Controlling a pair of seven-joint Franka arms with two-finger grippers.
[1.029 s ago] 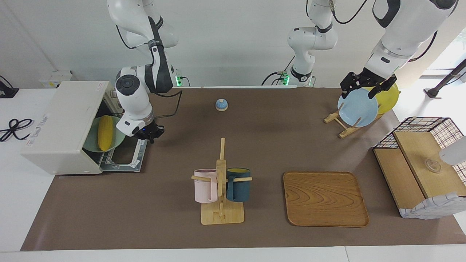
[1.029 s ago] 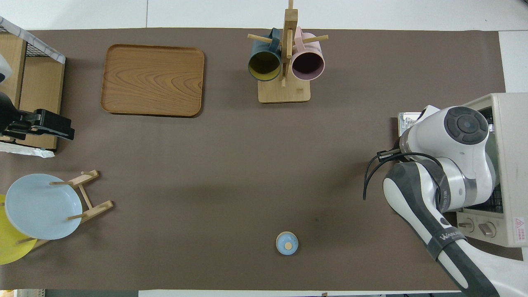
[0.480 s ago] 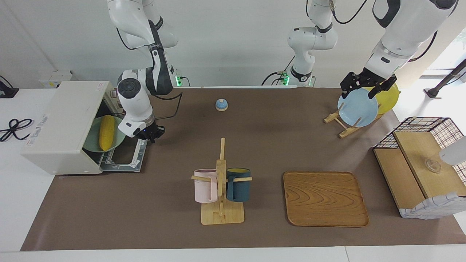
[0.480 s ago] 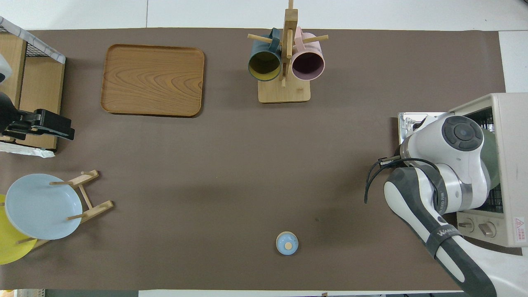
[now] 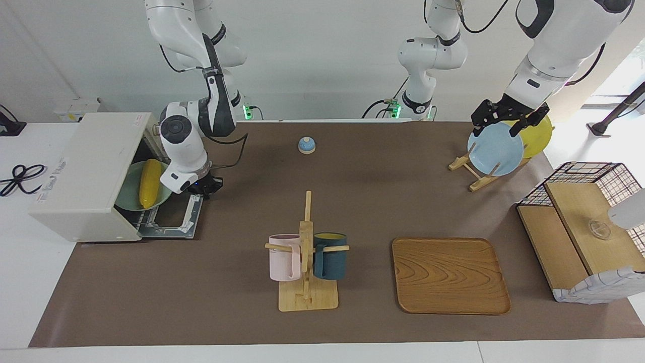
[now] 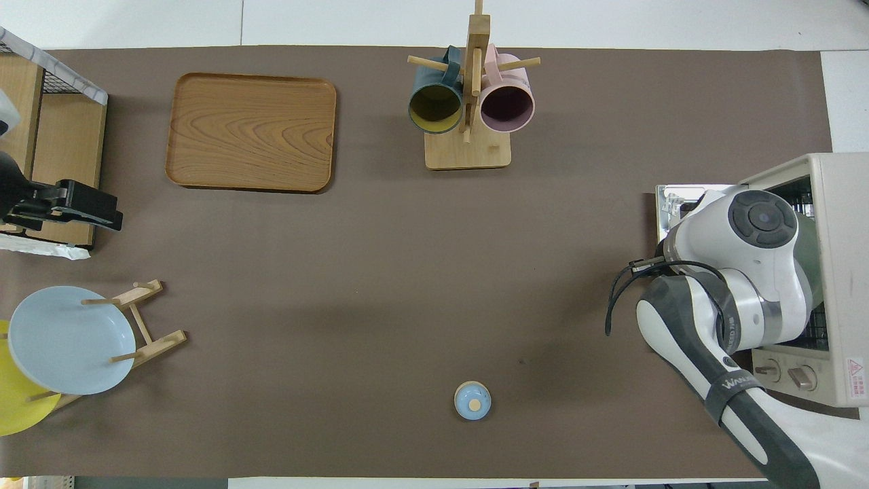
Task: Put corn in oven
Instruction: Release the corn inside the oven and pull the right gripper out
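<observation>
The yellow corn (image 5: pixel 150 182) lies on a pale green plate (image 5: pixel 128 195) in the mouth of the off-white oven (image 5: pixel 85 171), at the right arm's end of the table. The oven's door (image 5: pixel 174 222) is folded down flat. My right gripper (image 5: pixel 205 185) hangs low over the door's edge beside the plate, shut; I cannot tell whether it touches the plate. In the overhead view the right arm hides the corn, and only a sliver of the plate (image 6: pixel 809 251) and the oven (image 6: pixel 842 204) show. My left gripper (image 5: pixel 495 132) waits open over the blue plate.
A mug rack (image 5: pixel 306 252) with a pink and a dark teal mug stands mid-table. Beside it lies a wooden tray (image 5: pixel 450 275). A small blue bell (image 5: pixel 306 145) sits near the robots. A rack holds a blue plate (image 5: pixel 496 151) and a yellow plate (image 5: pixel 540 136). A wire shelf (image 5: pixel 584 227) stands at the left arm's end.
The right arm's wrist has drawn in toward the oven and the robots' end. The corn has turned slightly on its plate. The left arm has not moved.
</observation>
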